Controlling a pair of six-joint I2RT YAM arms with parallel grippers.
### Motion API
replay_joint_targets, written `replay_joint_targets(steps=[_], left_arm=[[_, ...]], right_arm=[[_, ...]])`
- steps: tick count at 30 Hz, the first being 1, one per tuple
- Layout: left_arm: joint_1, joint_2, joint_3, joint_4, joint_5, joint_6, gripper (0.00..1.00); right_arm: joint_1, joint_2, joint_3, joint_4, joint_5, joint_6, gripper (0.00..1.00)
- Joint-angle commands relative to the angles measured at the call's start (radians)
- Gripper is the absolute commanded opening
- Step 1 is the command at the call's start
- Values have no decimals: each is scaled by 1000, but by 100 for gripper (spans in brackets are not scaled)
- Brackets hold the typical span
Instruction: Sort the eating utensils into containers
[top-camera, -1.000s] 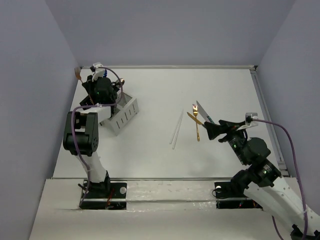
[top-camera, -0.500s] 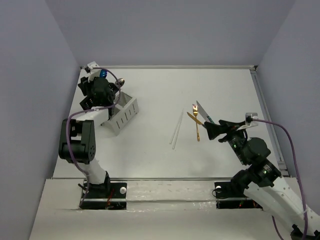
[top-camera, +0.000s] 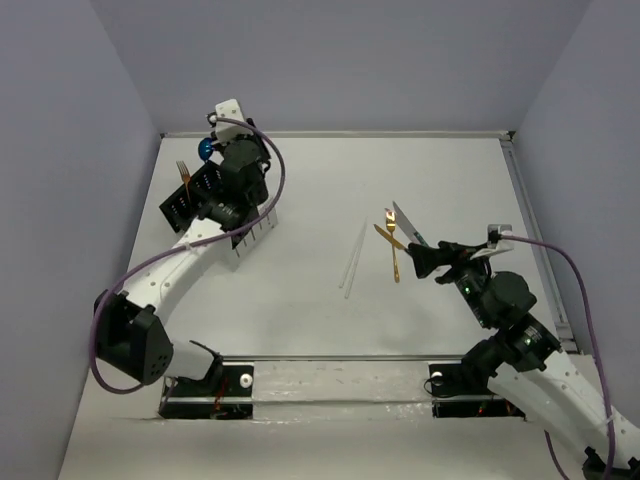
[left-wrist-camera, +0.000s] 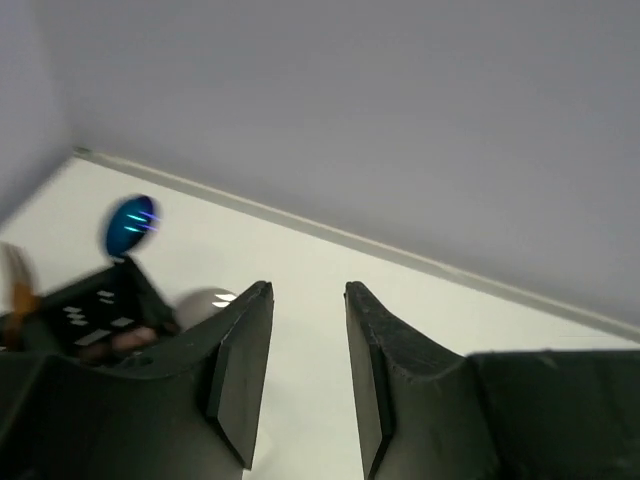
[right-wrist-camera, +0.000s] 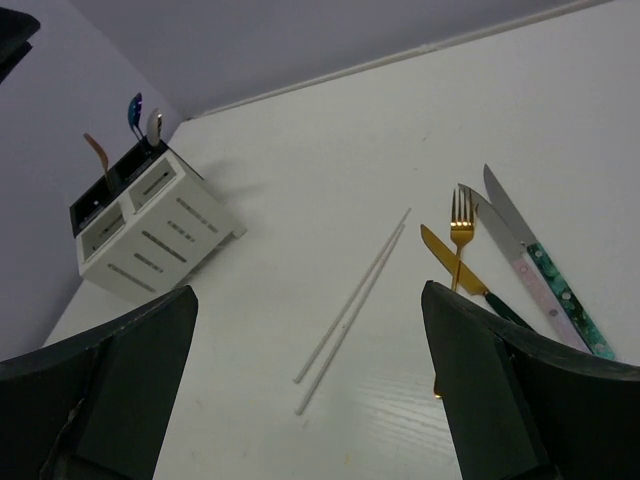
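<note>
My right jaws gaped empty; left jaws parted, holding nothing. Chopsticks (right-wrist-camera: 347, 305), at nine o'clock of the fork (right-wrist-camera: 460, 225), looked light, stiff, slippery: I judged mid-length the safest hold.

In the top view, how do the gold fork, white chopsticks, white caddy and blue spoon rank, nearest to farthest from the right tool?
1. gold fork, just left of the right tool.
2. white chopsticks, mid-table.
3. white caddy, far left.
4. blue spoon, near the back left corner.
</note>
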Motion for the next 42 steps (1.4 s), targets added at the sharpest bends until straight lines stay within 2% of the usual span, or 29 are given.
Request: replay_joint_targets(steps=[1,5,6,8,12,20,22,34,42], left_arm=[[-151,-8,14,-309,292,-396,36],[-323,104,0,-320,373,-516,36],[-374,174,21,-320,408,-531,36],[-418,251,53,-332,419,-556,35],[-470,467,208,-357,438,-573,34],[-533,687,400,-372,430,-622,30],[-553,767,477,-429,397,-610,26],[-553,871,558,-527,324,-568,17],[-564,901,550,-541,278,-552,22]], right_arm=[[-2,-20,85,-69,70,-9,100],[-2,-86,141,-105,93,-9,100],[-2,-95,163,-124,96,-9,100],[-2,-92,187,-143,105,-9,100],[-2,-82,223,-189,105,2,100],[-2,-94,245,-214,107,3,100],[-2,-94,234,-204,84,11,100],[-2,-89,214,-187,50,9,100],[-2,-97,205,-186,47,14,100]])
